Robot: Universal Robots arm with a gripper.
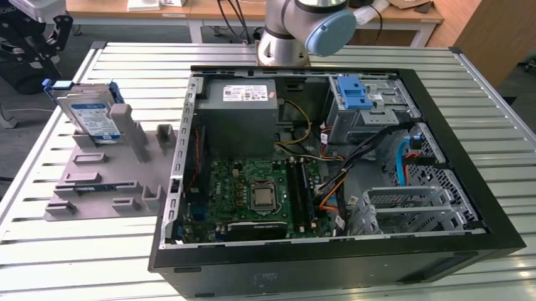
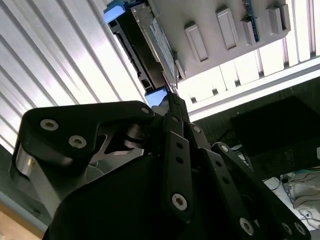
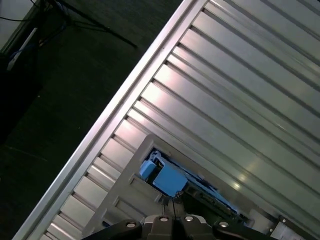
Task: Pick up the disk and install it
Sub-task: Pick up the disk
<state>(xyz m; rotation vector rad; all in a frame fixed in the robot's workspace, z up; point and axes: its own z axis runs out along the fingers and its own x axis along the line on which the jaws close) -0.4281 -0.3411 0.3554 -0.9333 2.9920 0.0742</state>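
Silver and flat, the rectangular hard drive with the white-and-blue label, the disk (image 1: 90,111), stands on edge in its blue plastic carrier frame. It is slotted into a grey moulded plastic rack (image 1: 105,182) on the slatted metal table (image 1: 75,251). In the exterior view that puts it at about ten o'clock, well apart from the open black computer case (image 1: 335,269), which takes up the middle and four o'clock. The black linkage gripper (image 2: 167,96) hangs at about eleven o'clock from the disk in that view, not touching it. In both wrist views its fingers look drawn together with nothing between them, the tip pointing towards the carrier's blue end.

The step in hand, as I judge it, is the approach for the pick. To do it well, the jaws would need to spread wider than the drive's thickness, centre over its top edge, and close on the two broad faces rather than on the springy blue frame. A lift straight along the rack's slot should avoid jamming the drive or tipping the rack
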